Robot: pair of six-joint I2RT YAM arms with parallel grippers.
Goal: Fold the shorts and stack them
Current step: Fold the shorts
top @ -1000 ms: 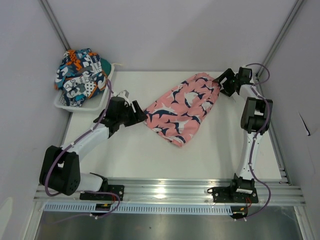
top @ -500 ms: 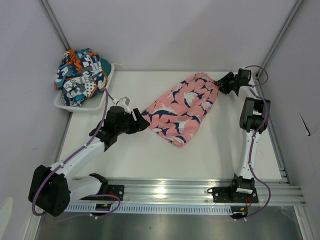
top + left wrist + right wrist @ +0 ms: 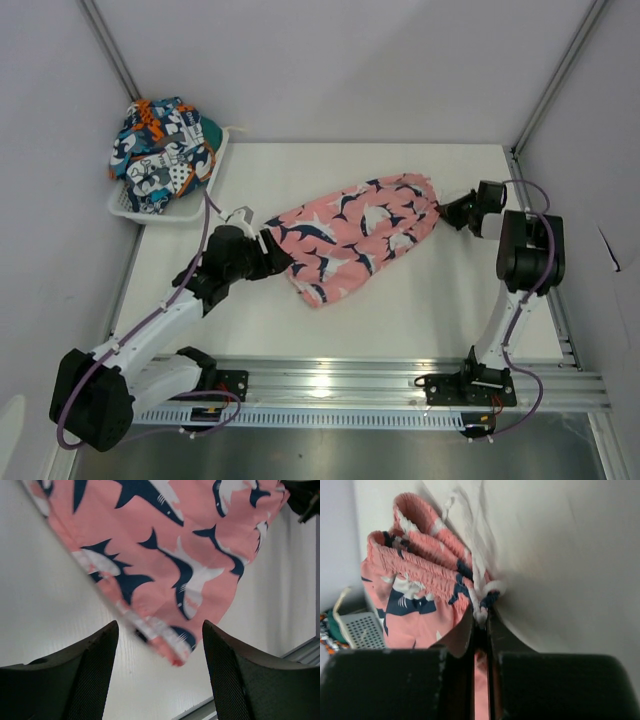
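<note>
The pink shark-print shorts (image 3: 355, 235) lie spread slantwise across the middle of the table. My right gripper (image 3: 447, 211) is at their right end. In the right wrist view it (image 3: 481, 617) is shut on the gathered waistband (image 3: 427, 570), at the white drawstring. My left gripper (image 3: 280, 256) sits at the shorts' left edge. In the left wrist view it (image 3: 160, 627) is open, and the hem corner of the shorts (image 3: 170, 545) lies just ahead of the fingertips, not gripped. The patchwork shorts (image 3: 160, 150) are bunched in a basket at the far left.
A white mesh basket (image 3: 128, 211) stands at the table's far left corner, also seen in the right wrist view as the basket (image 3: 362, 629). Grey walls close the table in at the back and sides. A metal rail (image 3: 330, 385) runs along the near edge.
My right gripper has shut on the waistband and pulled toward the near side, dragging the pink shorts nearer and stretching them out. My left arm has moved nearer too, keeping to the shorts' left edge.
</note>
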